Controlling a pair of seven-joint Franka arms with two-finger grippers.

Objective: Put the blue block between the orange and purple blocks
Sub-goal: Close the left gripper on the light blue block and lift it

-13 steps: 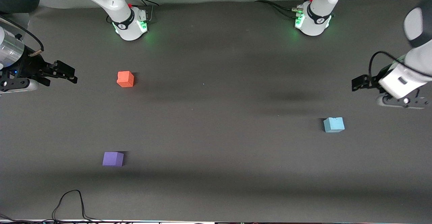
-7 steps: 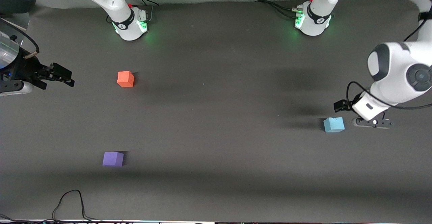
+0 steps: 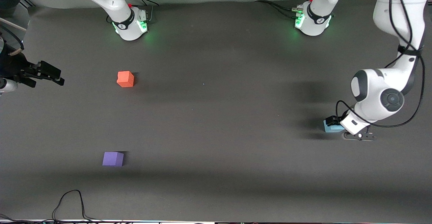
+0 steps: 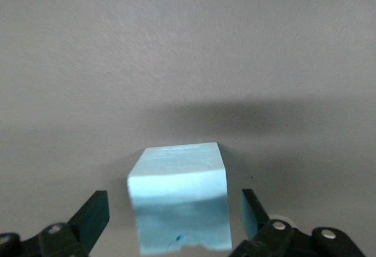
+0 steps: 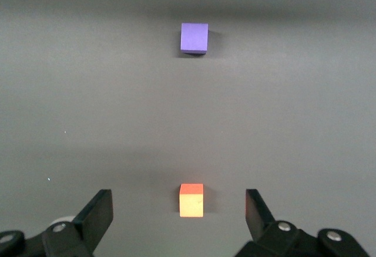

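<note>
The blue block (image 3: 328, 127) sits on the dark mat toward the left arm's end of the table. My left gripper (image 3: 334, 125) is down around it, open. In the left wrist view the blue block (image 4: 179, 201) stands between the two fingers with a gap on each side. The orange block (image 3: 125, 79) and the purple block (image 3: 113, 158) sit toward the right arm's end, the purple one nearer the front camera. My right gripper (image 3: 50, 73) is open and empty in the air at that end. Its wrist view shows the orange block (image 5: 191, 200) and the purple block (image 5: 194, 37).
The two arm bases (image 3: 130, 24) (image 3: 312, 19) stand at the mat's edge farthest from the front camera. A black cable (image 3: 71, 200) loops on the mat's nearest edge, near the purple block. Bare mat lies between the orange and purple blocks.
My left arm has swung in from the table's end and lowered its open gripper around the blue block. My right gripper has drawn back a little toward its end of the table.
</note>
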